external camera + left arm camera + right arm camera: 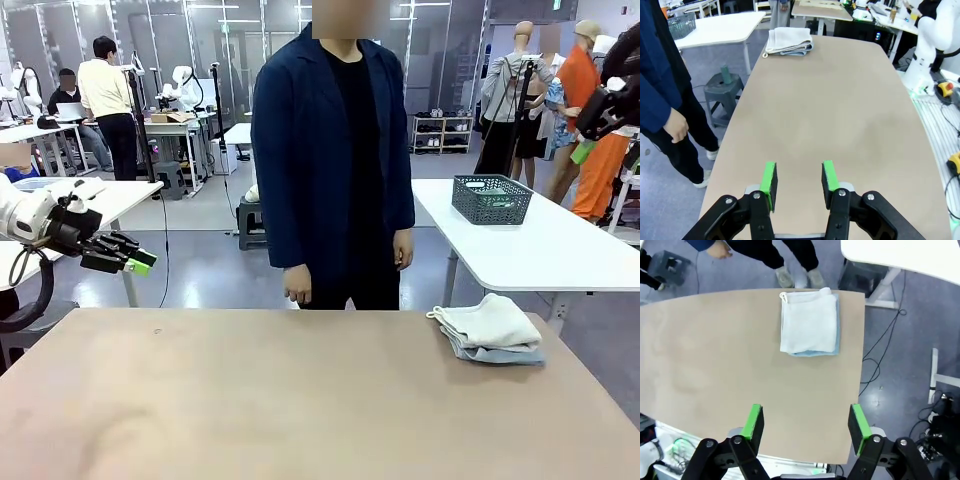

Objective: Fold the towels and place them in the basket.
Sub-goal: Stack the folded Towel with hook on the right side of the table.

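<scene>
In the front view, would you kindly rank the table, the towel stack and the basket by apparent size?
1. table
2. towel stack
3. basket, roughly like the stack; it stands farther off on another table, so true size is unsure.

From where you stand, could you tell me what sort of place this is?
It looks like a robotics lab or data-collection workspace. Other robot arms stand at tables in the background where people work at a laptop, and a white table behind holds a basket. Folded towels lie ready on the near table.
</scene>
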